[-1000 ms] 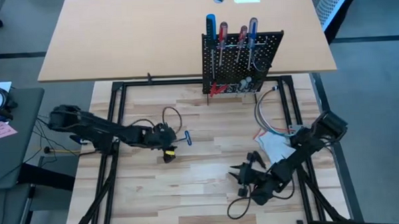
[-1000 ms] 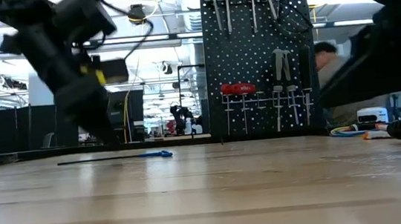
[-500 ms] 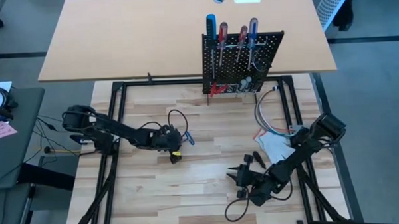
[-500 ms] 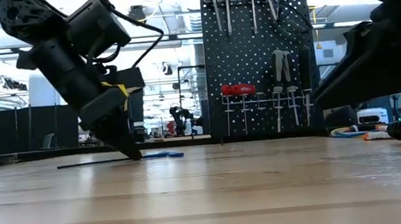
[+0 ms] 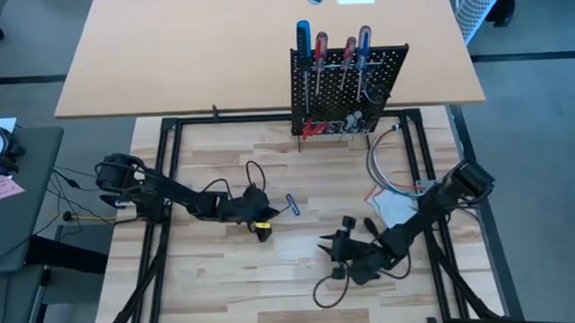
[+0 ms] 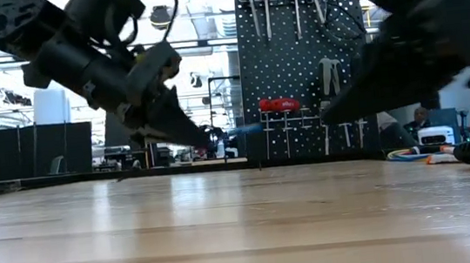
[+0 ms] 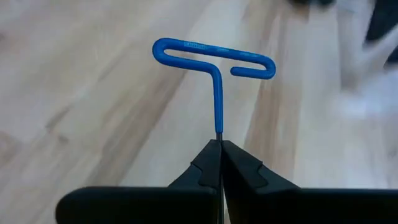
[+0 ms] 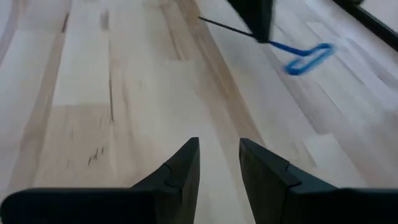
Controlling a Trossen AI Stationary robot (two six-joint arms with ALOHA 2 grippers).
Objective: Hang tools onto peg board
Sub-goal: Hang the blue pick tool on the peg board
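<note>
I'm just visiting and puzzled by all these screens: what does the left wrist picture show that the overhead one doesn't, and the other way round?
Only the left wrist view shows the left gripper up close, jaws shut on the thin shaft of the blue T-handle tool, its looped handle plain.

Only the high view shows the whole scene: the peg board with screwdrivers hanging, the right gripper waiting nearby, and the grey cable.

Both show the blue tool held over the wooden table.

blue T-handle tool's (image 7: pixel 214 68) shaft hidden between left pincer (image 7: pixel 220 163) fingers, far corner blurred
</note>
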